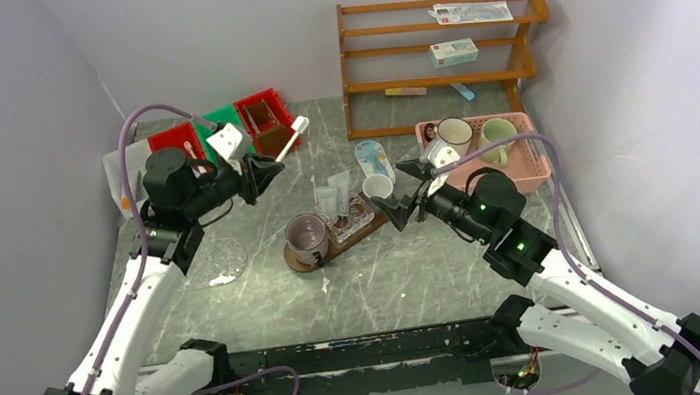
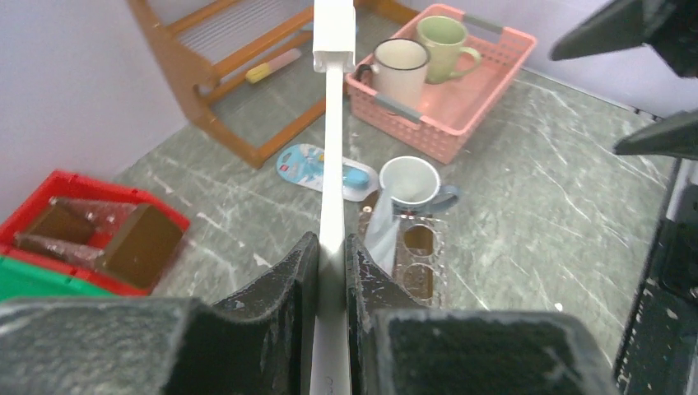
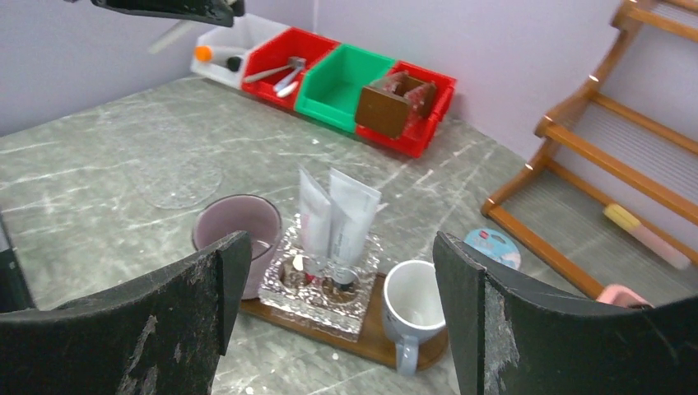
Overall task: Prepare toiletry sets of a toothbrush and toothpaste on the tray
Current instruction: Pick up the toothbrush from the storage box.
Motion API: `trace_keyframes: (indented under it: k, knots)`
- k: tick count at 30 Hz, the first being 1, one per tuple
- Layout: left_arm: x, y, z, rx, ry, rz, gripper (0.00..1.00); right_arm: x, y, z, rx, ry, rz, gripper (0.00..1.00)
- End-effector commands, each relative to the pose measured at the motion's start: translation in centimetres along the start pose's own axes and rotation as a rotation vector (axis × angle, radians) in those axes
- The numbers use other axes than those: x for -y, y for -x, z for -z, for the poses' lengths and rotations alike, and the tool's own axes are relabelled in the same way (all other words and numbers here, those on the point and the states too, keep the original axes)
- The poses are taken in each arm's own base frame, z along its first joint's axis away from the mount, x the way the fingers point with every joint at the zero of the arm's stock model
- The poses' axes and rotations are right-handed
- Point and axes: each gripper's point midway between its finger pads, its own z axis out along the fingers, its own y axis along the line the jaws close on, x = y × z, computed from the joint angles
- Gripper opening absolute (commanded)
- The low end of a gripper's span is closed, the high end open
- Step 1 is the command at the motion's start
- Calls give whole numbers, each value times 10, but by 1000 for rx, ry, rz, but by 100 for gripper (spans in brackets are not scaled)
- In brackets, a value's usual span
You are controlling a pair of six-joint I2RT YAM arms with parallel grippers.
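My left gripper (image 2: 332, 247) is clamped on the handle of a slim white toothbrush (image 2: 332, 156). It holds it in the air over the far left part of the marble table (image 1: 415, 270), near the red and green bins (image 1: 246, 120). The brush head points away from me, toward the wooden rack (image 1: 438, 46).

My right gripper (image 3: 342, 243) hangs above the table with its jaws spread wide and nothing between them. It faces the tray (image 3: 374, 341) from the right.

The tray lies near the middle of the table, set at an angle. A purple mug (image 3: 237, 226) stands at its left end and a white mug (image 3: 414, 304) with a grey-blue handle at its right end. Both mugs look empty from my right wrist. Between them sits a clear glass holder (image 3: 284, 288) with two white tubes (image 3: 342, 210) standing upright in it, leaning together.

Behind the tray a packaged toothbrush (image 1: 374, 159) lies flat on the table. To the right, a pink basket (image 1: 535, 175) holds a cream mug (image 1: 455, 132) and a green mug (image 1: 496, 134).
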Motion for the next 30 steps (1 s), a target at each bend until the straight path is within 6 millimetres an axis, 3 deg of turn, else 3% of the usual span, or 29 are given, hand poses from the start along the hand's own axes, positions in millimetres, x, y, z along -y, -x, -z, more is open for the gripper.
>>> trace_keyframes:
  k: [1,19,30]
  knots:
    - [35,9,4,69,-161,-113,5,-20,19,-4,42,132,30,86]
    - [113,1,25,144,-485,-319,5,-66,49,-31,67,470,116,82]
    - [127,-14,29,100,-567,-376,5,-85,49,-23,58,624,176,69]
